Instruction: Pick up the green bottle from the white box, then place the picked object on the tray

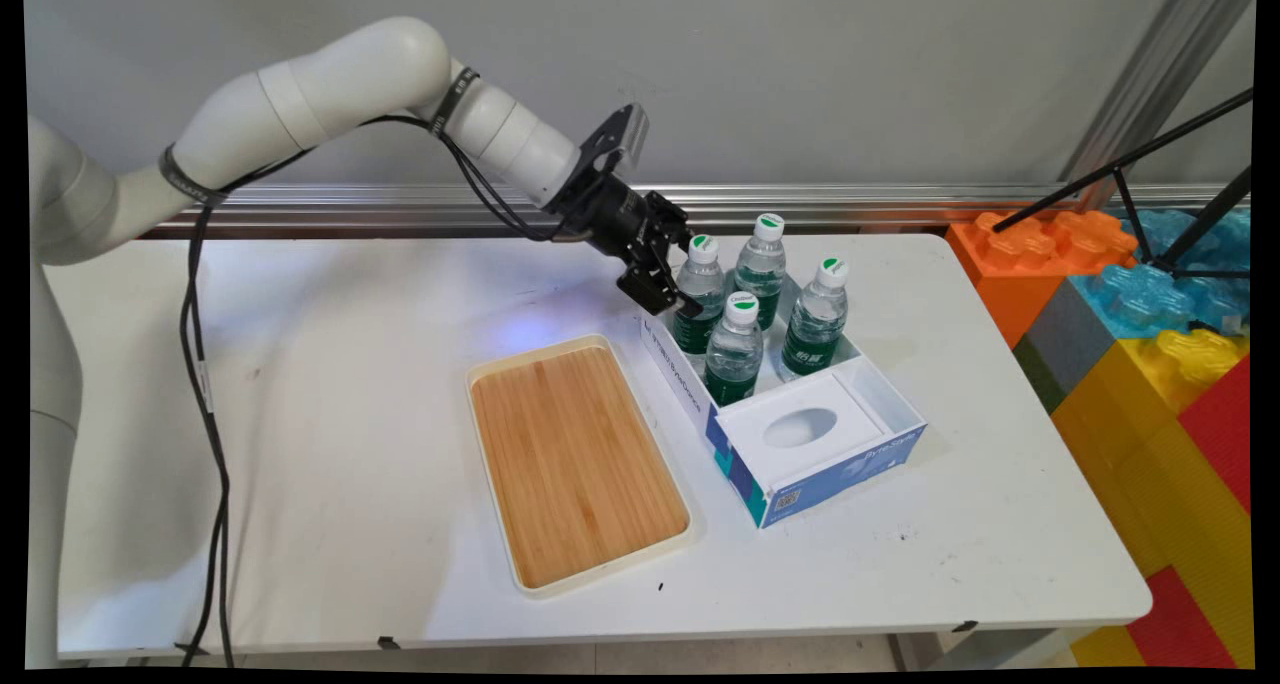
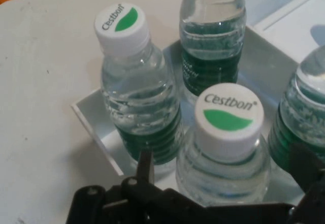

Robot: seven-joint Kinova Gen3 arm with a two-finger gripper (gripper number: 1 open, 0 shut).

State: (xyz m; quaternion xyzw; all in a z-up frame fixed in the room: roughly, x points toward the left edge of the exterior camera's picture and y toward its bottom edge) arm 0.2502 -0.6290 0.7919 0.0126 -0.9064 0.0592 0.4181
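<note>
One wooden tray point(image 1: 578, 464) nearest, long axis running away from the viewer. Beside it one box point(image 1: 800, 464) holding four upright bottles point(image 1: 733, 349). Gripper point(image 1: 668, 299) open, straddling the left-rear bottle point(image 2: 221, 148).

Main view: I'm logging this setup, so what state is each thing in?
Four clear plastic water bottles with white caps: upright, capped, standing in the box.
White and blue cardboard box: open on top, resting on the white table.
Wooden tray with cream rim: lying flat, nothing on it.
Black two-finger hand: open, beside the left-rear bottle.
</note>
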